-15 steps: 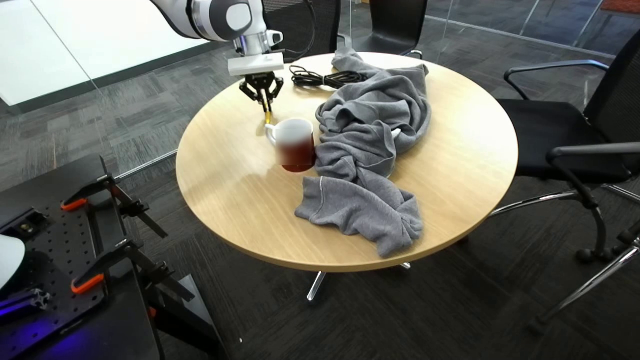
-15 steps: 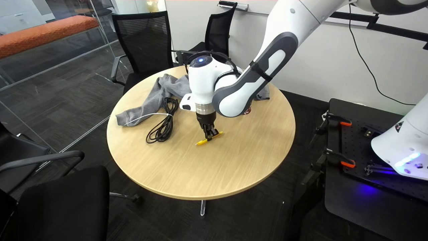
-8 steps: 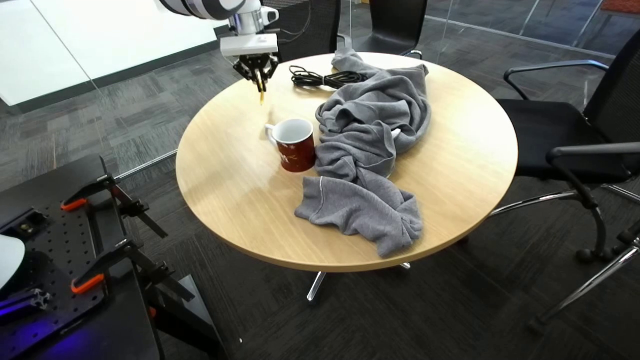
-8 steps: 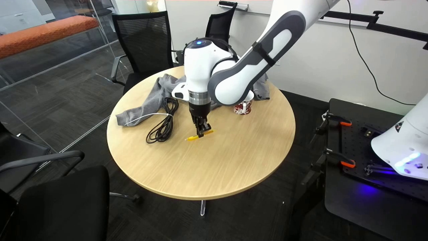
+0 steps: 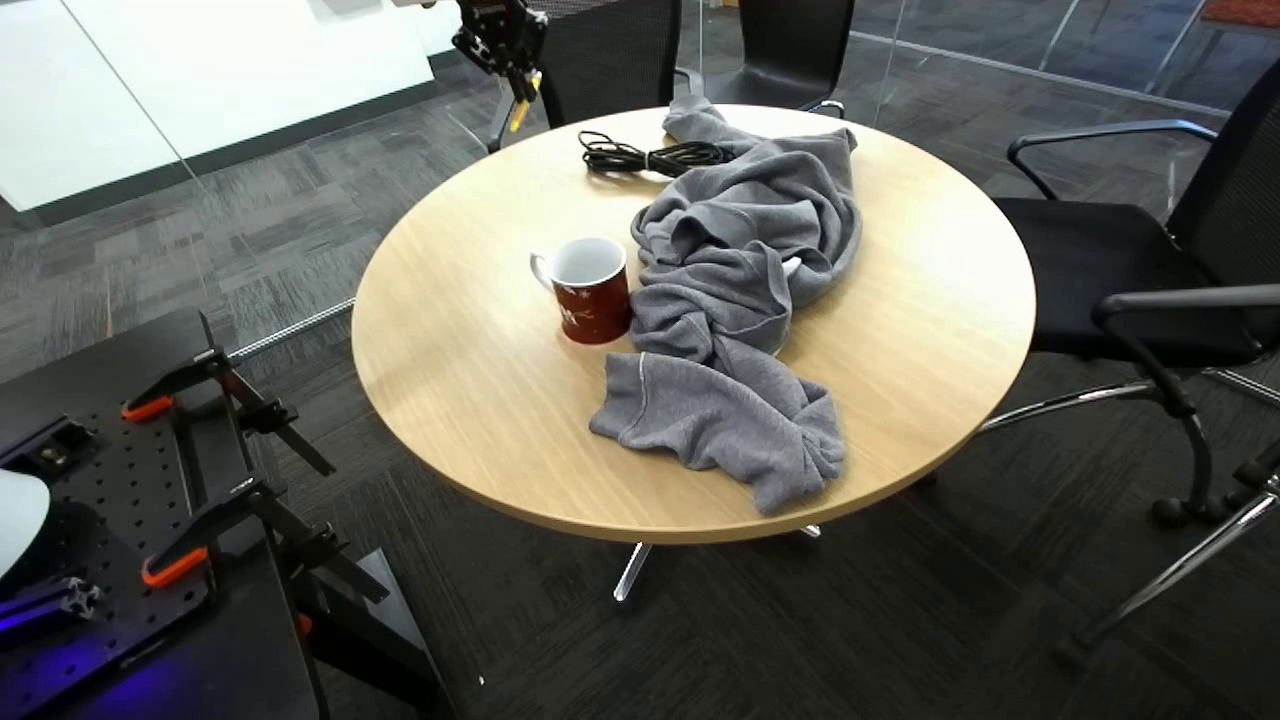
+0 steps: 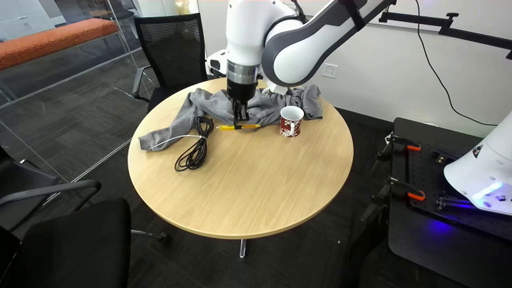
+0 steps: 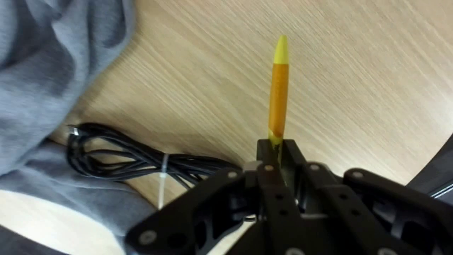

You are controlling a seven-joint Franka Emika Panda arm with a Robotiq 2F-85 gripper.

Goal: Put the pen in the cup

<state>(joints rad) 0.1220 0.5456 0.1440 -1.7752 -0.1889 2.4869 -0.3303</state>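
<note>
Pen point(image 7: 279, 95) is up off the desk point(image 6: 240, 192), jaws clamped on it near its middle; in an exterior view it lies about level, left of the cup point(image 6: 291, 122). Step looks like the lift. To do well: move right, tip the pen steeper before lowering (level, it'd likely just bridge the mouth), centre one end over the opening, release low. Cup stands upright just beside the cloth point(image 5: 740, 300), touching or not can't tell; pale inside, no contents showing, bottom not visible.
</note>
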